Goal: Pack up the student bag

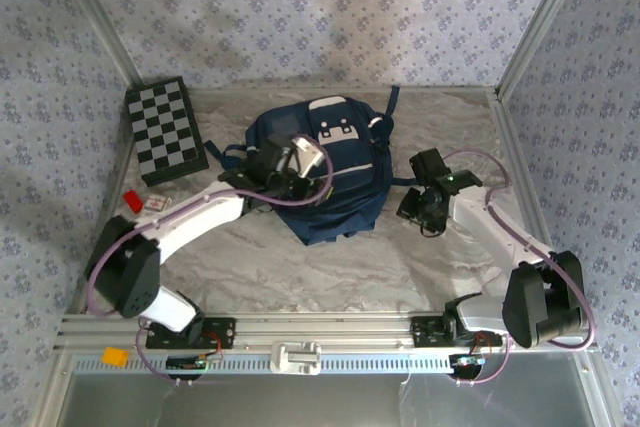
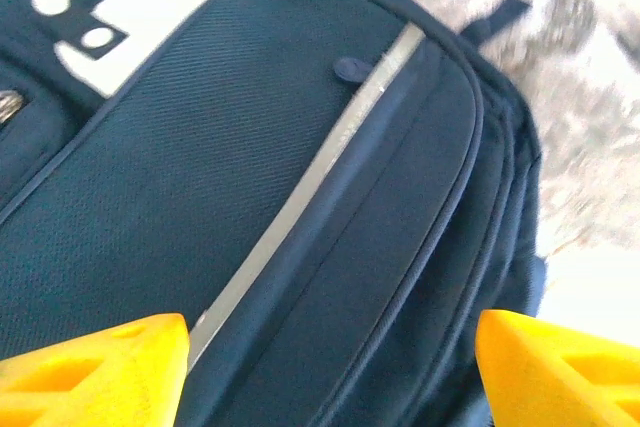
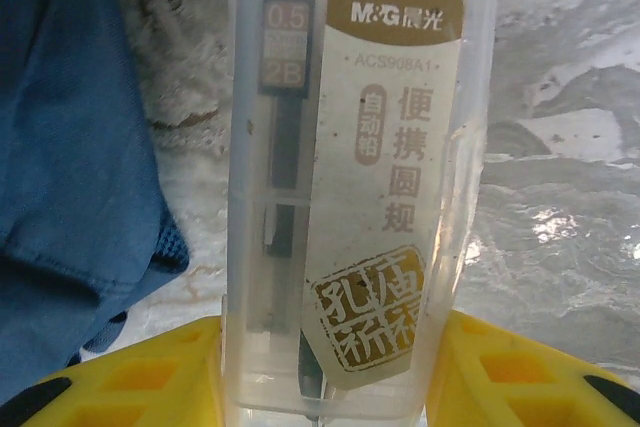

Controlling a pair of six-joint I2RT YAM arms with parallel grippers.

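Observation:
The student bag (image 1: 330, 172), a navy backpack with white patches and a pale trim stripe (image 2: 300, 197), lies flat in the middle of the table. My left gripper (image 1: 297, 162) hovers over its front panel, and in the left wrist view its yellow fingers (image 2: 100, 372) stand wide apart, open (image 2: 330, 377), with only bag fabric between them. My right gripper (image 1: 420, 205) is just right of the bag above the table. It is shut (image 3: 330, 377) on a clear plastic case (image 3: 350, 147) with a gold printed label and a lead tube inside. The bag's blue edge (image 3: 70, 177) lies to the case's left.
A black-and-white checkered box (image 1: 165, 130) lies at the back left. A small red item (image 1: 133, 200) and a white card (image 1: 157, 204) sit by the left arm. Metal frame posts and patterned walls close in the table. The marble-patterned surface (image 1: 330, 267) lies in front of the bag.

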